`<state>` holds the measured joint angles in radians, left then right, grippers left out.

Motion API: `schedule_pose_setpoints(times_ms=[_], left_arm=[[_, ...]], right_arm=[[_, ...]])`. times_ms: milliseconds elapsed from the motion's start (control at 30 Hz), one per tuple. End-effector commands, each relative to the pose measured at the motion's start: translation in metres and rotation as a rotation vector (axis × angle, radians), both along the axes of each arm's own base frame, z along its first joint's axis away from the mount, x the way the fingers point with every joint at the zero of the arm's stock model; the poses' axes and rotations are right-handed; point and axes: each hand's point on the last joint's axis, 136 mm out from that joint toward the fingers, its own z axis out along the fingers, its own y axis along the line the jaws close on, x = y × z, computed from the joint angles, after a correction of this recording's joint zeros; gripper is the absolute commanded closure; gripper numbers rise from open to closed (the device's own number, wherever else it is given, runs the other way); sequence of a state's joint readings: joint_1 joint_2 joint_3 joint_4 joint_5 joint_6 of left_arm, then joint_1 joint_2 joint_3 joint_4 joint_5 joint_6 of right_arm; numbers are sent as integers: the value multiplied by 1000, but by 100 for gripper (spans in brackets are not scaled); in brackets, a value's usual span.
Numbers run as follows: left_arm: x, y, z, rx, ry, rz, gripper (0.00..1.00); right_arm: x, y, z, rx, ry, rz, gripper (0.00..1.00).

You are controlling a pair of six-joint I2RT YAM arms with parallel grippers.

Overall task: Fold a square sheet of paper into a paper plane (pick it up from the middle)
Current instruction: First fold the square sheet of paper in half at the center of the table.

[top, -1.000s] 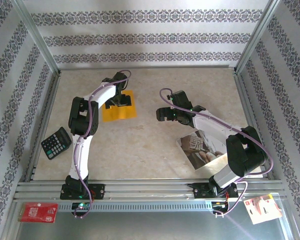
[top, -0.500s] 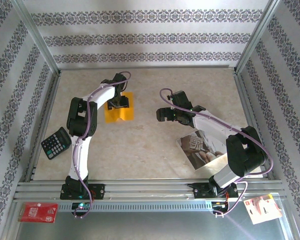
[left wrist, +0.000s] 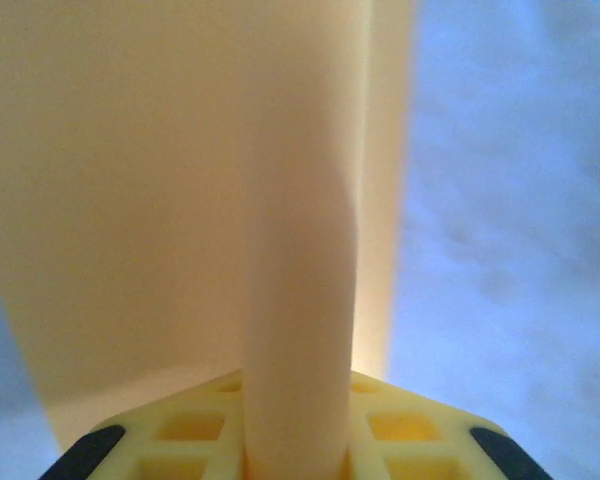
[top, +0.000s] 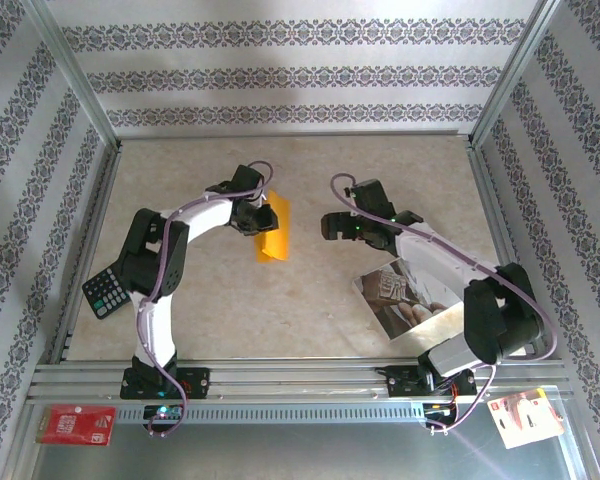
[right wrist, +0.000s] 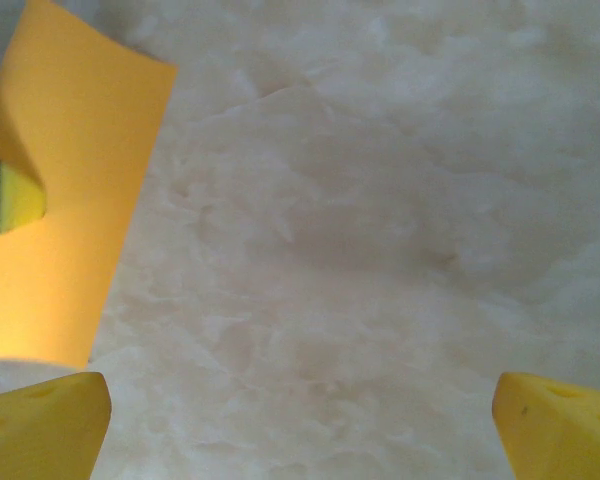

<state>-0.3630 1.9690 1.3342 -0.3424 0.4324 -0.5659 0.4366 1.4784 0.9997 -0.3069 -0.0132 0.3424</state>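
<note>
The square sheet of paper [top: 273,228] is bright orange and stands off the table, bent into an upright fold. My left gripper [top: 261,215] is shut on its middle. In the left wrist view the paper [left wrist: 160,180] rises as a pinched ridge from between the yellow fingers [left wrist: 400,425]. My right gripper [top: 330,225] hovers a short way right of the sheet, open and holding nothing. In the right wrist view its yellow fingertips [right wrist: 40,425] stand wide apart over bare table, with the paper [right wrist: 75,190] at the upper left.
A black calculator [top: 110,291] lies by the left arm. A glossy photo sheet [top: 412,300] lies under the right arm. A red card [top: 75,425] and a white-and-red card [top: 526,416] rest on the front ledge. Metal frame rails [top: 90,110] border the table.
My left gripper has shut on the middle of the flat sheet, lifted it and swung right, so the paper now hangs folded. The right gripper shifted slightly.
</note>
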Motion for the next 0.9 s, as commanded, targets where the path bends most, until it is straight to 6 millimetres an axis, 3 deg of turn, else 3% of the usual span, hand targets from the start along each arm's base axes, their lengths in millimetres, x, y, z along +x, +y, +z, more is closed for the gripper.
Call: schedule_pose_setpoints(times_ms=[0,100,200,300,633,867], left_arm=[[-10,-72,101,-428,-176,-97,80],[-36,-87,125,-571,-167,-109,80],[-55,-81,100,-590,-88,-65,80],[-65,-74,71,-553,-39,-39,79],[-94,-53,-7,-410,72,-11,78],[-105,-38,-33,-312,96,2,76]], right_arm=[[-8,-29,13,7,-10,-75,3],[-16,-53,25,96,-44,-139,2],[-23,-55,37,187,-70,-125,2],[-30,-35,40,253,-63,-52,2],[-52,31,0,352,87,81,6],[-55,67,-22,448,168,66,14]])
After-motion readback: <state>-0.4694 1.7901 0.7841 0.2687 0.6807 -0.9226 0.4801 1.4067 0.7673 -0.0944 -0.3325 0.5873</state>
